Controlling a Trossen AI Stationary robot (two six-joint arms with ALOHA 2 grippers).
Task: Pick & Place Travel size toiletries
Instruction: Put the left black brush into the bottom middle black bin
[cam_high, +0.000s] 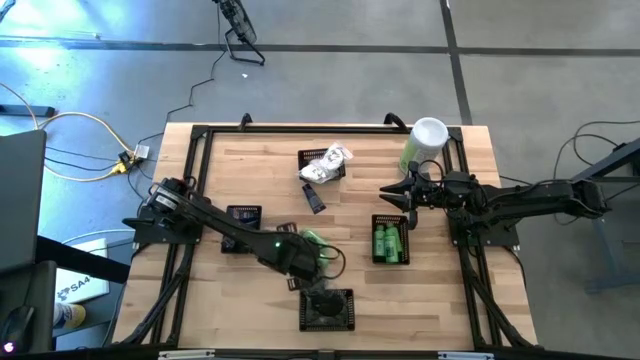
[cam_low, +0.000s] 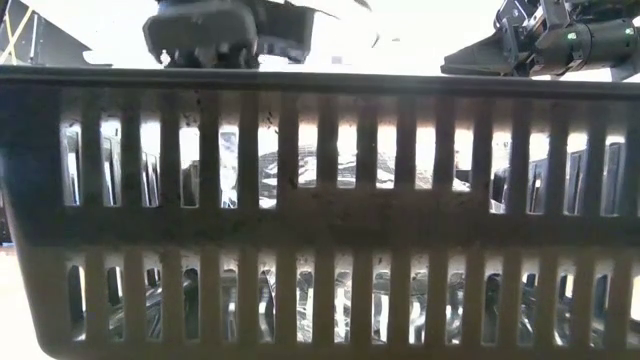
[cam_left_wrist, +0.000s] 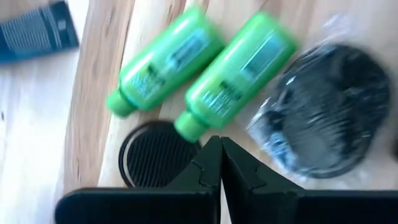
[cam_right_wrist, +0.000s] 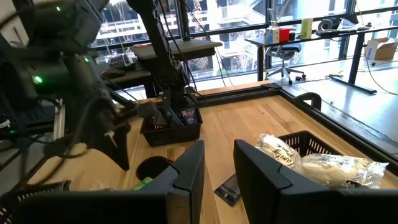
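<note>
The left gripper (cam_left_wrist: 221, 146) hangs low over the loose items near the table's (cam_high: 440, 300) front centre, its fingers clenched together with nothing between them. Their tips sit just short of the cap of the nearer green bottle (cam_left_wrist: 239, 65). A second green bottle (cam_left_wrist: 163, 59) lies beside it, close and roughly parallel. Both lie flat on the wood; in the left wrist view their long axes run diagonally, caps toward the gripper. A dark round piece in clear wrap (cam_left_wrist: 326, 115) lies just beside the nearer bottle, and a flat ridged black disc (cam_left_wrist: 152, 155) lies by the caps.

Judged step: the pick. No item is held, so the closure looks empty. The next move calls for reopening the fingers, lining them up across the nearer bottle's body, not its cap, then descending and closing.

The right gripper (cam_high: 408, 197) waits near the basket (cam_high: 391, 241) holding green bottles, its fingers parted and empty
</note>
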